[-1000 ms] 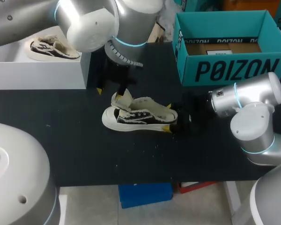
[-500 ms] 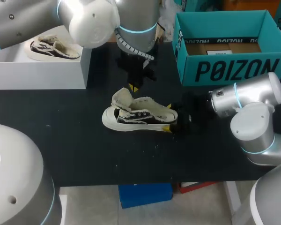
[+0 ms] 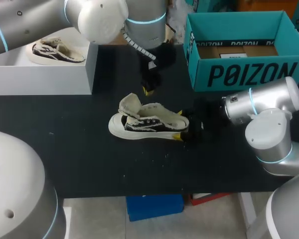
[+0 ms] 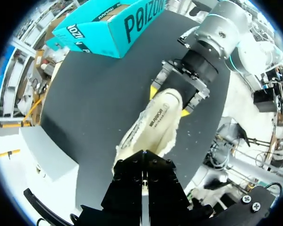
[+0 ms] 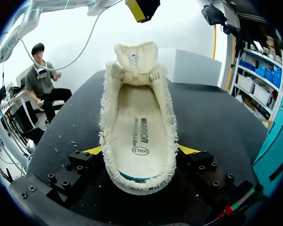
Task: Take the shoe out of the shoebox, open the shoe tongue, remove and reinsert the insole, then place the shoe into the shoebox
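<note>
Right claw (image 3: 181, 124), tilted downward, clamps the shoe (image 3: 148, 122)'s heel.

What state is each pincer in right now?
Left pincer: closed, empty.
Right pincer: closed on the heel of the cream-and-black fleece-trimmed sneaker.
</note>
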You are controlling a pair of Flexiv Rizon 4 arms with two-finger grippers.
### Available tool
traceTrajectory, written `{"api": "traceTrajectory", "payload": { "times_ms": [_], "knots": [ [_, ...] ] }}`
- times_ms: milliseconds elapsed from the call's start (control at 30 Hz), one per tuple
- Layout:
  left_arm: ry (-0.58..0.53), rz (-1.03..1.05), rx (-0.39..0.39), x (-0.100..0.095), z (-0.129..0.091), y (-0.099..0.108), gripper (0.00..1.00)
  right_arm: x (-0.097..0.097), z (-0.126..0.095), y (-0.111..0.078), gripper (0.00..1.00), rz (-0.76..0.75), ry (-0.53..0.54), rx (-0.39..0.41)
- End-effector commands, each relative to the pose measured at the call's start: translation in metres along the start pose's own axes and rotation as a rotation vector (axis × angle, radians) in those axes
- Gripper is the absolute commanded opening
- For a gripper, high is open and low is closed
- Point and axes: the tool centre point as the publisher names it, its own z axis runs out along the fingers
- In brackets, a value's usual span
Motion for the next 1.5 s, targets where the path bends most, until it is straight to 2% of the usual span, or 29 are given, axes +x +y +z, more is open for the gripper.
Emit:
{"api": "traceTrajectory", "payload": {
  "times_ms": [33, 100, 167, 300, 633, 900, 1067, 1500],
  "knots": [
    [0.141, 0.371, 0.018, -0.005, 0.002, 0.003, 0.0, -0.001, 0.0, -0.003, 0.0, 0.001, -0.001, 0.0],
    [0.141, 0.371, 0.018, -0.005, 0.002, 0.003, 0.0, -0.001, 0.0, -0.003, 0.0, 0.001, -0.001, 0.0],
    [0.146, 0.41, 0.064, -0.004, 0.003, 0.0, 0.0, -0.001, 0.0, -0.003, 0.0, 0.001, -0.001, 0.0],
    [0.143, 0.461, 0.09, -0.001, 0.006, -0.007, 0.0, -0.001, 0.0, -0.003, 0.0, 0.001, -0.001, 0.0],
    [0.105, 0.503, 0.04, 0.009, 0.013, -0.012, 0.0, -0.001, 0.0, -0.003, 0.0, 0.001, -0.001, 0.0],
    [0.124, 0.525, 0.081, 0.014, 0.03, -0.008, 0.0, -0.001, 0.0, -0.003, 0.0, 0.001, -0.001, 0.0],
    [0.219, 0.532, 0.135, 0.01, 0.037, -0.005, 0.0, -0.001, 0.0, -0.003, 0.0, 0.001, -0.001, 0.0],
    [0.219, 0.532, 0.135, 0.01, 0.037, -0.005, 0.0, -0.001, 0.0, -0.003, 0.0, 0.001, -0.001, 0.0]
  ]
}}
